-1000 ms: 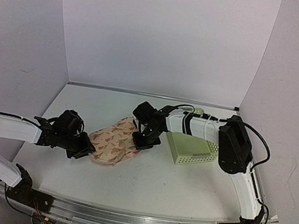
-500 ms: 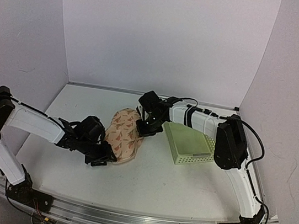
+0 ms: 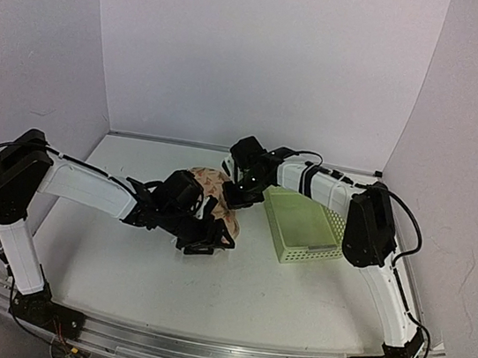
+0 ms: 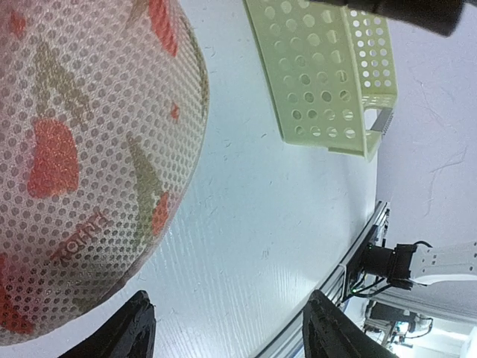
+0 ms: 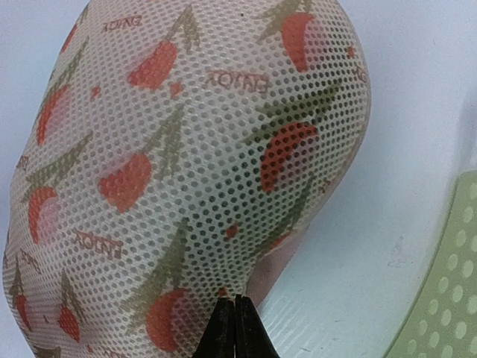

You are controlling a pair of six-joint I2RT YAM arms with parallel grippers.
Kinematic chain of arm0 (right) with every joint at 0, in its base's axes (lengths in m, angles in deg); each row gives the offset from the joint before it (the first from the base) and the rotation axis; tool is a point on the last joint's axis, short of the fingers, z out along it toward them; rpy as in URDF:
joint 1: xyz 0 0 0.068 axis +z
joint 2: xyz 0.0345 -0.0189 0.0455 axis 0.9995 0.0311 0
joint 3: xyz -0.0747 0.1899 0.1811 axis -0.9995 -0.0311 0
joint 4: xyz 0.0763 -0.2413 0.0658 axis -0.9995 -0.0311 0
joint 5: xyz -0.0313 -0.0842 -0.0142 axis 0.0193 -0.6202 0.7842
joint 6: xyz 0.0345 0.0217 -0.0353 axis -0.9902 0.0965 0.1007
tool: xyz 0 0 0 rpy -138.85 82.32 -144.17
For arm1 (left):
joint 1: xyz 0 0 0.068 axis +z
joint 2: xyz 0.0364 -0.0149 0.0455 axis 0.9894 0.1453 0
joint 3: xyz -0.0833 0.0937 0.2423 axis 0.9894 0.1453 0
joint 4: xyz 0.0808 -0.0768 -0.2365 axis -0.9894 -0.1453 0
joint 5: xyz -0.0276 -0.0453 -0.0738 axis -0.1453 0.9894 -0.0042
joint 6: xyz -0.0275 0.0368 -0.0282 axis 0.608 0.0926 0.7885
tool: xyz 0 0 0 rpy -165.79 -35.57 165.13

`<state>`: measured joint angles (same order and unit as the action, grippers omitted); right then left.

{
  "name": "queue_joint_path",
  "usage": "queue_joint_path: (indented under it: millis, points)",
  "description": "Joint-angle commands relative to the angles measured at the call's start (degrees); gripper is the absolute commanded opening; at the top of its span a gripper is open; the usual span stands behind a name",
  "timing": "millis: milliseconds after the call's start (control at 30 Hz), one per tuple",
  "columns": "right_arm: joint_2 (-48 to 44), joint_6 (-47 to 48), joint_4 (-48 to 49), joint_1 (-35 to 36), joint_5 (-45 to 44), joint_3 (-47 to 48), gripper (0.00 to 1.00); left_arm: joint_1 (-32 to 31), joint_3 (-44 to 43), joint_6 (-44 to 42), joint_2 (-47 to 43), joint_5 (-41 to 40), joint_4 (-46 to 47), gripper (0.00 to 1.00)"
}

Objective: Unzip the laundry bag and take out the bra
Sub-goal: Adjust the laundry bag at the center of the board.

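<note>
Seen from overhead, the laundry bag [image 3: 207, 181] sits on the white table [image 3: 249, 296] just left of the pale green mesh basket [image 3: 303, 228], with a strip of bare tabletop between them. The right gripper [image 3: 234, 198], working in that strip beside the basket, is pinched fully together on the bag's edge facing the basket, its fingertips [image 5: 222, 335] meeting at the rim of the printed mesh. The left gripper [image 3: 206, 241], farther from the basket and just in front of the bag, stands wide, nothing between its fingers [image 4: 138, 328]. Whether the zip is open cannot be told.
</note>
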<state>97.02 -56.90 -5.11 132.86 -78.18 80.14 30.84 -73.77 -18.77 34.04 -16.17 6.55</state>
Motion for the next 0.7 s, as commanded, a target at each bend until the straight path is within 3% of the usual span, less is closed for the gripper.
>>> queue_joint_path:
  millis: [0, 200, 400, 667]
  points:
    - [-9.25, 1.74, 0.35, -0.35, -2.43, -2.69, 0.03, 0.14, -4.39, -5.22, -5.29, -1.3, -7.41, 0.7]
    - [-16.68, 0.88, 0.81, -0.39, -2.48, -8.79, 0.04, 1.52, -6.34, -9.88, -11.66, -5.8, -16.75, 0.74]
    - [-23.23, -2.6, 2.2, -0.18, 3.34, -16.12, 0.13, 10.02, -7.36, -14.48, -15.84, -6.95, -21.41, 0.76]
    - [-30.45, -6.84, 6.26, 3.88, 7.75, -26.58, 0.24, 21.3, -16.51, -24.64, -7.05, -5.2, -23.42, 0.8]
